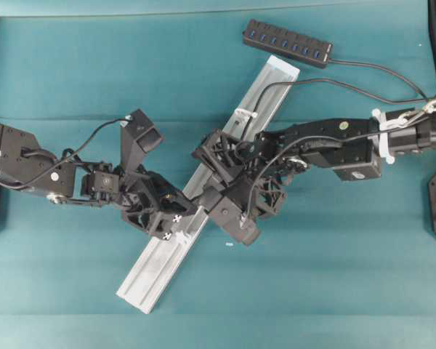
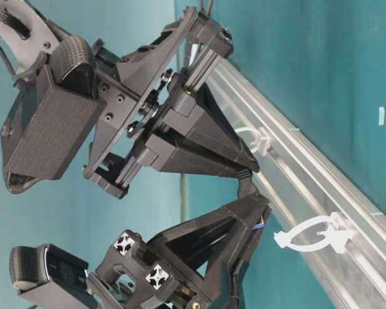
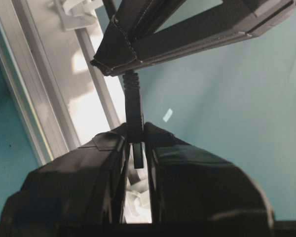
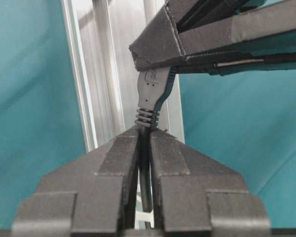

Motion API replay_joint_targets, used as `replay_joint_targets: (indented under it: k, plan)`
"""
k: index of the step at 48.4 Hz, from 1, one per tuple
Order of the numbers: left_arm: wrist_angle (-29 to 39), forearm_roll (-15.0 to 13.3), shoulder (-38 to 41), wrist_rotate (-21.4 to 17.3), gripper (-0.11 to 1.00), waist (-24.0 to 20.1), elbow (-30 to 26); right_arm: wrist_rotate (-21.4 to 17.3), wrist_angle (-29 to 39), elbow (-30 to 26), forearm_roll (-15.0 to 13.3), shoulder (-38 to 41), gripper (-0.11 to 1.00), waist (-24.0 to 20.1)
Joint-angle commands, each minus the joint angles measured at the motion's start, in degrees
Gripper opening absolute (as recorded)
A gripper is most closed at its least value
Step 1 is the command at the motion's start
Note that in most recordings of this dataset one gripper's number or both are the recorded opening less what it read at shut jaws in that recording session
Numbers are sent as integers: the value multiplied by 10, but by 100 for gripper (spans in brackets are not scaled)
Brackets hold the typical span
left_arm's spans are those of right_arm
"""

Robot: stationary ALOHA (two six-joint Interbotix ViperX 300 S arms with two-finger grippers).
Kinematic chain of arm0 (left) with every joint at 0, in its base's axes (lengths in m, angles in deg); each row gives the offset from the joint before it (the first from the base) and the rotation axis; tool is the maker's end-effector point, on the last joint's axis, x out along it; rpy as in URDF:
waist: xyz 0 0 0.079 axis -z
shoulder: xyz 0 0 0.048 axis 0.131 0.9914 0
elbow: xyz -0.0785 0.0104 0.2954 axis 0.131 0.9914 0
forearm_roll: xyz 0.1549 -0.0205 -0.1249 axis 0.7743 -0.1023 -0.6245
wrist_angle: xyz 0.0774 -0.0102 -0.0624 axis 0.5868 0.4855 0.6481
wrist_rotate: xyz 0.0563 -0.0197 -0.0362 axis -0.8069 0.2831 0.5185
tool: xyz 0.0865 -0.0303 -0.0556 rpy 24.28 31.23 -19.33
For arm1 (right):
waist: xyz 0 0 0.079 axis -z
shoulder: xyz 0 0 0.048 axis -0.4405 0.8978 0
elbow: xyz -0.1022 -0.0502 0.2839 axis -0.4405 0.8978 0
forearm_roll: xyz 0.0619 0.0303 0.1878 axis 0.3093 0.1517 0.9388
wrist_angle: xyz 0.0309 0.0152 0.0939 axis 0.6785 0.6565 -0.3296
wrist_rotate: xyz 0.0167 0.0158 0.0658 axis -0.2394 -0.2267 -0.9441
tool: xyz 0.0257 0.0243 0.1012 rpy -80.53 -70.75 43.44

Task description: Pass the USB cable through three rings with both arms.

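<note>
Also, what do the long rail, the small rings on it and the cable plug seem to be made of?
The rail looks like bare aluminium: silvery, with a brushed sheen and straight extruded grooves. The rings look like white plastic: matte, thin, slightly translucent clips. The USB cable's plug appears to be moulded black plastic or rubber, judging by its dull surface and ribbed strain relief; which of the two cannot be told.

A brushed, silvery metal rail (image 1: 203,193) is seen on matt teal cloth (image 1: 334,276); the 2 grippers' fingers (image 4: 113,173) look matt black, finely textured plastic.
</note>
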Motion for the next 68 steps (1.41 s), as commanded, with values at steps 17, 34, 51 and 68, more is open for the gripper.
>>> replay_joint_targets:
  k: [17,34,51,68]
  plan:
    - [15,1,-35,-5,98,4,3,0,5,-6,-32,4,8,4]
    - [63,1,-139,-7,98,15,46,4,29,-29,-60,13,8,-11]
    - [138,2,-206,-4,98,48,67,30,29,-29,-63,16,8,-33]
    - [141,2,-207,-3,98,66,70,30,27,-31,-63,24,8,-38]
